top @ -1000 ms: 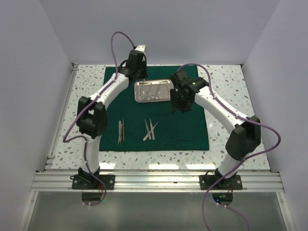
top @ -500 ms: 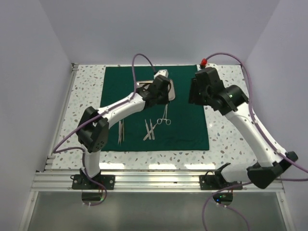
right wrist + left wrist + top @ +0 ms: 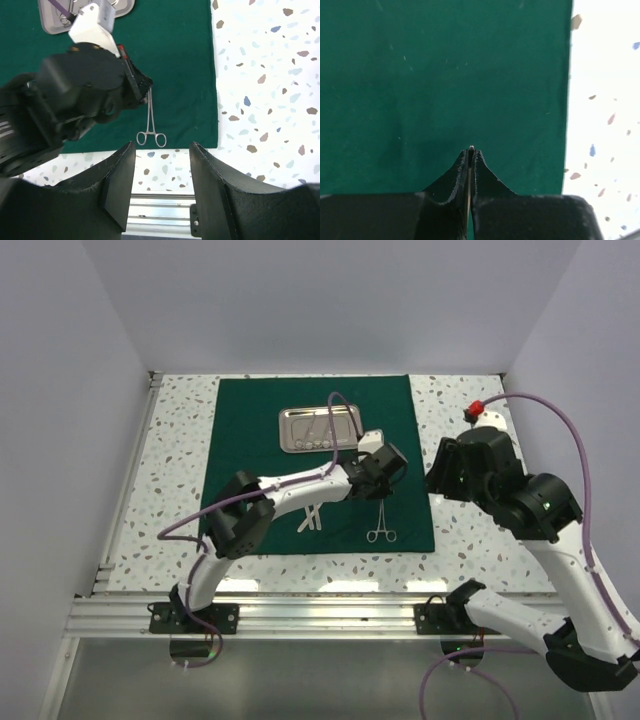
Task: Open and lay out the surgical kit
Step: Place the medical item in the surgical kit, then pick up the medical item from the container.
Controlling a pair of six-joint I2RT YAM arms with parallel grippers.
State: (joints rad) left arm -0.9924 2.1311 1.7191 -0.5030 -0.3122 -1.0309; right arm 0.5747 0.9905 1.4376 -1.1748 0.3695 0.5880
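Observation:
The dark green cloth [image 3: 250, 440] lies spread flat on the table. The small steel tray [image 3: 320, 428] sits on its far half with slim instruments inside. My left gripper [image 3: 385, 478] is over the cloth's right side, shut on the tip of the silver forceps [image 3: 379, 522]. The forceps' ring handles point toward the cloth's near edge. In the left wrist view a thin metal tip [image 3: 471, 148] shows between the closed fingers [image 3: 482, 167]. In the right wrist view the forceps [image 3: 150, 125] hang from the left gripper [image 3: 135, 85]. My right gripper [image 3: 161, 146] is open and empty, above the cloth's right edge [image 3: 438, 472].
Silver tweezers [image 3: 308, 519] lie on the cloth's near half, partly under the left arm. Speckled tabletop [image 3: 470, 530] surrounds the cloth. An aluminium rail [image 3: 330, 615] runs along the near edge. White walls enclose the sides and back.
My left gripper has moved from the tray toward the near right of the cloth, carrying the forceps. My right arm has swung right and back, off the cloth.

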